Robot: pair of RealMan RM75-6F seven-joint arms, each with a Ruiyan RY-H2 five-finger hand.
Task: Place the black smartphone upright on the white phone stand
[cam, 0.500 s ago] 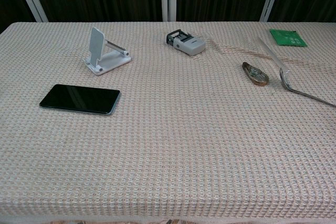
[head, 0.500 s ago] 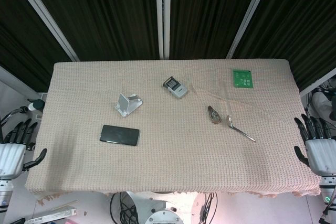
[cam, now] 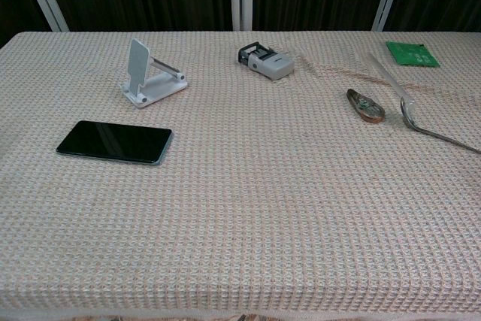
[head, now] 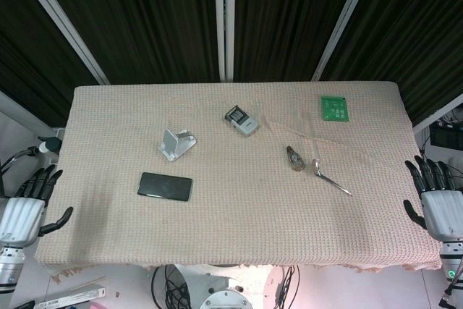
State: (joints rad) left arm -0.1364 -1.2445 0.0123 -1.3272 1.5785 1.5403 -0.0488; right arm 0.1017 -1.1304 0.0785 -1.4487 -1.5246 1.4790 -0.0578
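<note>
Black smartphone (head: 165, 187) lies flat on the woven tablecloth (head: 239, 229) in the head view, just in front of the white phone stand (head: 176, 143), which holds nothing. Left hand (head: 23, 210) and right hand (head: 436, 201) hover off the table's ends, fingers spread, gripping nothing. The chest view shows no hands; the smartphone lies untouched, so every step remains.

A flat black smartphone (cam: 114, 141) lies face-up at near left — just beyond it stands a white folding phone stand (cam: 150, 76), apart from it.
</note>
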